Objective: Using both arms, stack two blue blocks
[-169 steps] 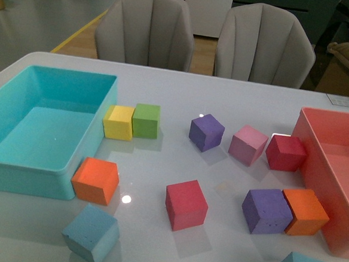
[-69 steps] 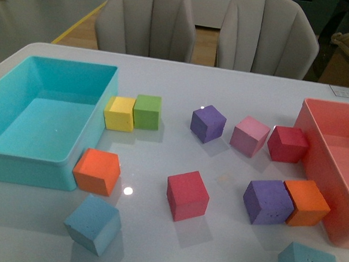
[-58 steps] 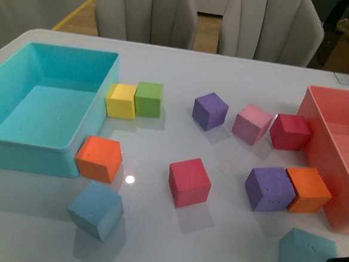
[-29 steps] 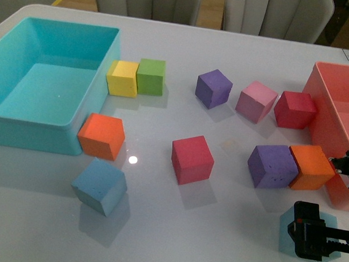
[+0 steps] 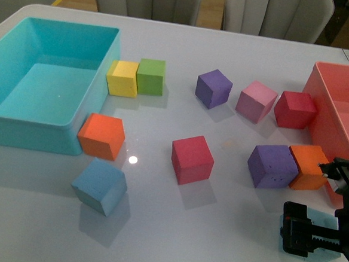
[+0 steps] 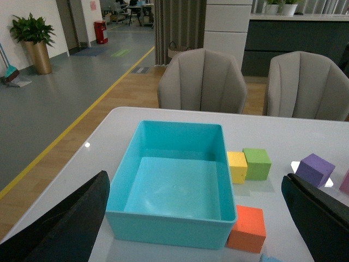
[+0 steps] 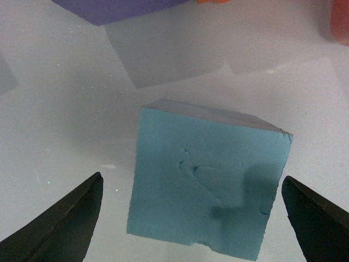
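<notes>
Right gripper [image 7: 193, 218]: my jaws spread wide, gripping nothing, fingers flanking a blue block [image 7: 207, 196] without touching | that block: table's 5 o'clock, front view | second blue block [image 5: 100, 187]: table's 7 o'clock, at 6 o'clock from an orange cube [image 5: 101, 136] | left gripper [image 6: 193, 218]: wide apart, empty, facing turquoise bin [image 6: 169, 222]

two grey chairs [image 6: 203, 79] behind white table [image 5: 169, 40]; potted plant [image 6: 32, 38] on grey floor [image 6: 60, 93].
</notes>
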{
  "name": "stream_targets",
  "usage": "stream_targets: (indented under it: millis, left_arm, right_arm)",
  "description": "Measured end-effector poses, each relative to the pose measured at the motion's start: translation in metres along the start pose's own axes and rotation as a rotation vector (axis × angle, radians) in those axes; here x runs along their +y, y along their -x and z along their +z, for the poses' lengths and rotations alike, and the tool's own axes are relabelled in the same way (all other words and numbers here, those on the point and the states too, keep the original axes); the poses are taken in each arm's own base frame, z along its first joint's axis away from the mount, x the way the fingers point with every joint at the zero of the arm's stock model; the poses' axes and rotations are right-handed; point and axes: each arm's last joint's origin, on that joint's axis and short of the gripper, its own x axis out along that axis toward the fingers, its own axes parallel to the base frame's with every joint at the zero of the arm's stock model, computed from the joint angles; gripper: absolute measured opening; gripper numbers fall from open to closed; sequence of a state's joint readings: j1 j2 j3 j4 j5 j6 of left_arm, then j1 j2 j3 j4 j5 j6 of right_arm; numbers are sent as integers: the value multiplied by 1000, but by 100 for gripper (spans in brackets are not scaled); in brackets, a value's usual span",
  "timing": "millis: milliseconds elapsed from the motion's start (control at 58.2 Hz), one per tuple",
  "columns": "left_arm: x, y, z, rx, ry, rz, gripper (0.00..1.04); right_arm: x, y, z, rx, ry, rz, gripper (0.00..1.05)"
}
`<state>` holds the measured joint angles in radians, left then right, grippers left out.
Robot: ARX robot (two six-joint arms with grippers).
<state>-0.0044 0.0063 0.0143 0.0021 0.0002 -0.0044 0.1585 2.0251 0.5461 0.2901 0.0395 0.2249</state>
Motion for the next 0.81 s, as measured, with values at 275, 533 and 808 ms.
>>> stream_targets:
  millis: [275,533,808]
  left_arm:
    - [0,0,0,0,0,0,96]
    - [0,0,0,0,0,0,96]
    - [0,0,0,0,0,0,96]
  right_arm:
    - [-3,-8,-4,4,-1,-17,74]
    - [-4,6,-10,-24,54,13,50]
    - [-4,66,6,-164,151,122,46]
